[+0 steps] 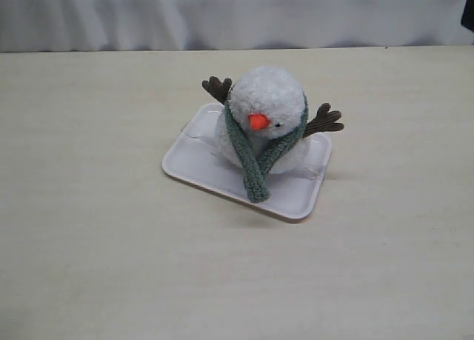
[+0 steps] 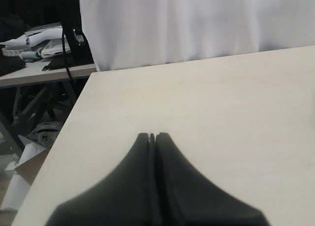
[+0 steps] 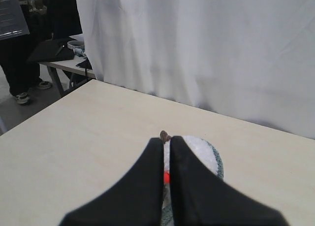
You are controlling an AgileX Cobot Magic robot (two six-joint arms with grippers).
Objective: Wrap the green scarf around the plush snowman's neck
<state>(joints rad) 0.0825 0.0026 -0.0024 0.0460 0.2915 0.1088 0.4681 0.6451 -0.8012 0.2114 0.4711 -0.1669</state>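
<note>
The fuzzy grey-green knitted scarf [image 1: 255,166] circles the neck of the fluffy white plush snowman [image 1: 268,95], its ends crossed in front. The snowman sits on a flat white rectangular tray [image 1: 196,166] mid-table. The left gripper [image 2: 152,135] and right gripper [image 3: 167,140] have their black fingers pressed together, empty.

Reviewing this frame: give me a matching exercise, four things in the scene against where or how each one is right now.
Things:
1. green scarf
2. plush snowman
3. white tray
4. left gripper

States:
A. shut, holding nothing
B. sits on the tray
C. wrapped round the snowman, ends crossed under the orange nose
D. lies flat on the table

Pairs: 1-C, 2-B, 3-D, 4-A
</note>
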